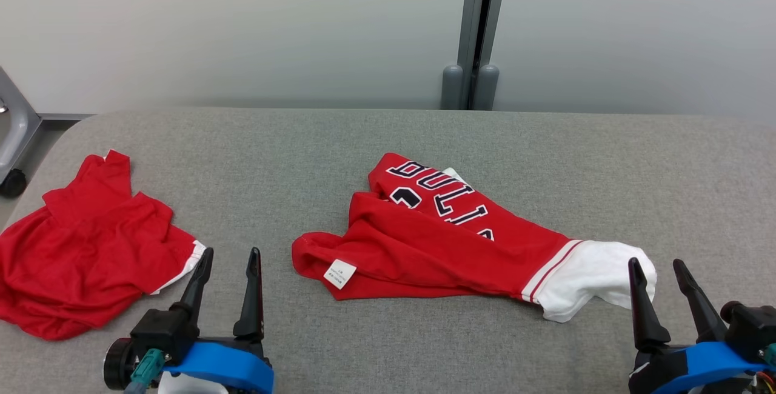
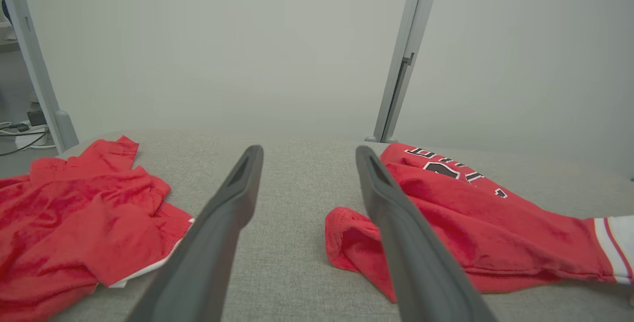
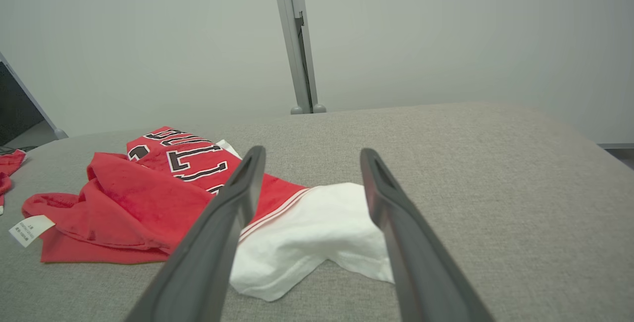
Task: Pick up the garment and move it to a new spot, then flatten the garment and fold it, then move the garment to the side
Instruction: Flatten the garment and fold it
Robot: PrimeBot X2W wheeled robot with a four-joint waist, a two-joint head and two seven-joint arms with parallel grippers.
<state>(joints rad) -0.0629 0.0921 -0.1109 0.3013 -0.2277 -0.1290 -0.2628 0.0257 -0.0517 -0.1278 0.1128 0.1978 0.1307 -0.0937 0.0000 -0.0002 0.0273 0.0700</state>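
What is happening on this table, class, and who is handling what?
A two-armed robot faces a grey fabric-covered table. A crumpled red jersey with black-and-white lettering and a white end lies in the middle, unfolded; a second rumpled red garment lies at the robot's left. The left gripper and right gripper hover near the front edge, jaws open, holding nothing.

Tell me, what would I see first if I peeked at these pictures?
A bright red jersey with big black-and-white letters lies crumpled in the middle of the grey table, its white end pointing right. A second red garment sits bunched near the table's left edge. At the bottom corners of the head view, the robot's left jaws and right jaws stand open.
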